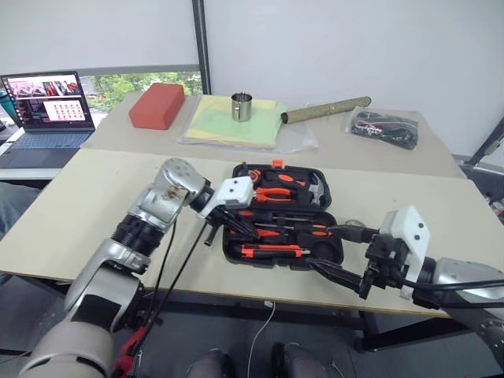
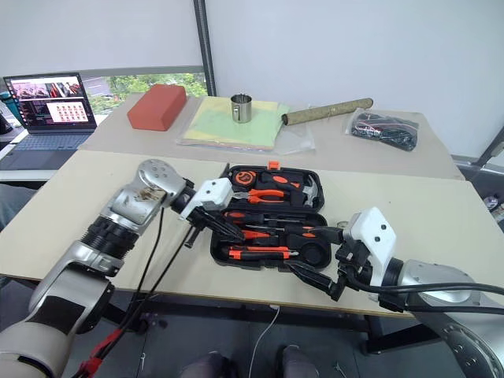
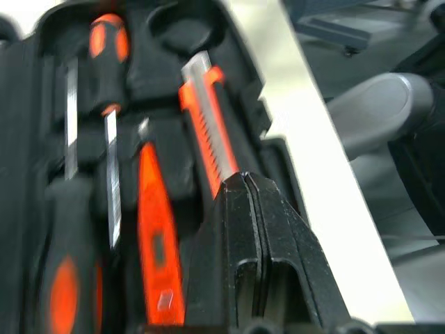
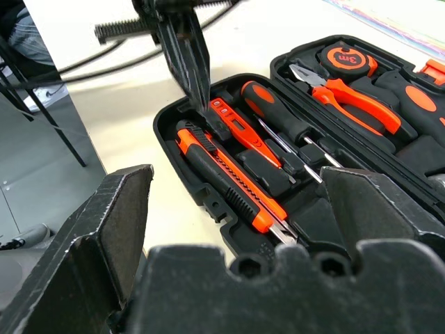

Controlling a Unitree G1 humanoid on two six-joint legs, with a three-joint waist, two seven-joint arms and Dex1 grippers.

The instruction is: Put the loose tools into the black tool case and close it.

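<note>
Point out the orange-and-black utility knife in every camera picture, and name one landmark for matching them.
Left eye view: utility knife lies in the case's near half, along its front edge.
Right eye view: utility knife, same spot.
Left wrist view: knife just beyond the shut left gripper.
Right wrist view: knife in the near half.
Shared landmark: the slim orange tester screwdriver beside it.

The head's two eyes looked down at the flat black plastic tool case (image 1: 279, 213); both wrist cameras looked closely into it.
</note>
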